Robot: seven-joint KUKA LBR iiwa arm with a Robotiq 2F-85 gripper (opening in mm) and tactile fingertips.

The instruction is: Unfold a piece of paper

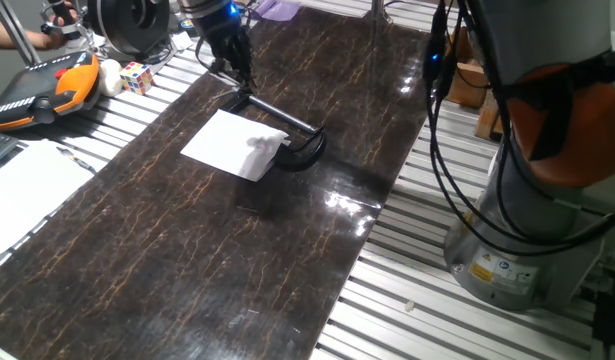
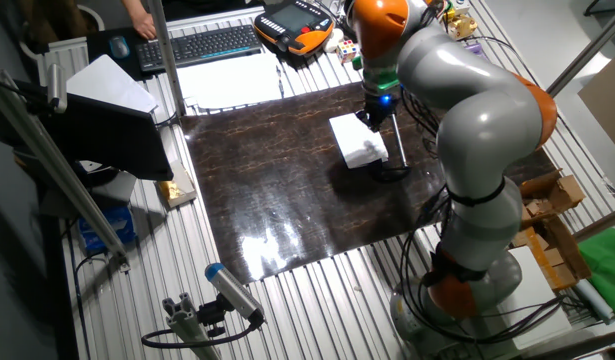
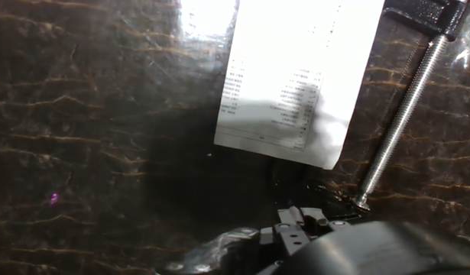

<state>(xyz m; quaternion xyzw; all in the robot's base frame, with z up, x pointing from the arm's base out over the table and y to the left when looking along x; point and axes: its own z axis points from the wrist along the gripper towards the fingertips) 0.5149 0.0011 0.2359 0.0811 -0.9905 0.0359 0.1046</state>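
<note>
Starting with the arm: a grey and orange robot arm (image 2: 487,130) reaches across from the table's side to the far part of the mat.
Mat: a dark, glossy, marble-patterned mat (image 1: 187,260) covers the middle of the slatted metal table (image 1: 407,290).
Piece of paper: the piece of paper (image 1: 235,144) lies flat near the middle of the mat, partly on top of the black clamp's frame. The hand view shows faint printed lines on it. Whether it is folded in two layers cannot be told for sure.
Clamp: its threaded rod (image 3: 399,122) runs along one edge of the sheet, just beside it.
Gripper: the gripper (image 1: 230,55) hangs well above the mat near the end of the rod, beyond the sheet's far edge. It holds nothing. The fingers are pressed together.
Handling: the sheet looks very light, thin and limp; it probably slides easily on the glossy mat and can crease or tear.
Where to hold: likely a free corner or edge away from the clamp, pinching only the top layer.
</note>
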